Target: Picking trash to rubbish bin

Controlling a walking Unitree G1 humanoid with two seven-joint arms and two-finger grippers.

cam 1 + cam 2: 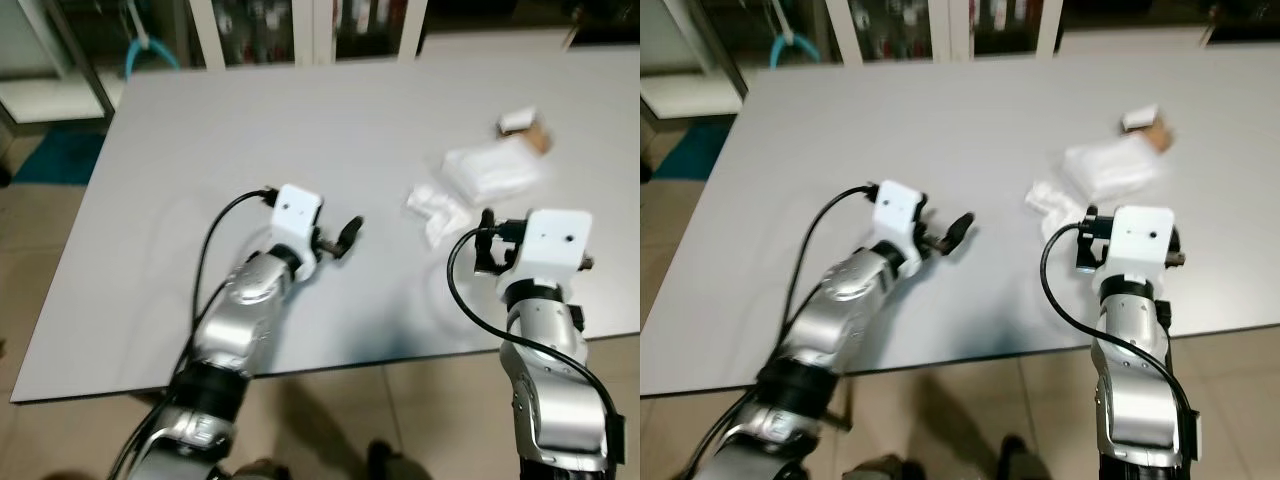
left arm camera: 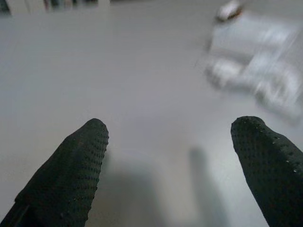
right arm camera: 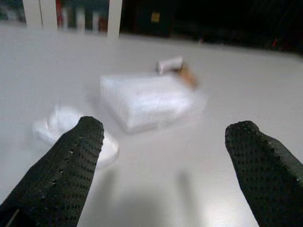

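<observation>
White trash sits in a little cluster on the far right part of the grey worktop [image 1: 250, 110]: a crumpled tissue [image 1: 436, 206], a flat plastic-wrapped pack [image 1: 492, 170] just behind it, and a small brown-and-white scrap [image 1: 525, 128] beyond that. So the whole pile lies straight ahead of the right tool [image 3: 163, 156], with the tissue nearest and slightly to its left. That tool's fingers are spread wide, nothing between them. The left tool [image 2: 175, 156] is also wide open and empty, hovering over bare worktop with the trash well off to its right. Pretty clearly the right arm is the nearer one, so a short forward reach to the tissue looks like the call.
</observation>
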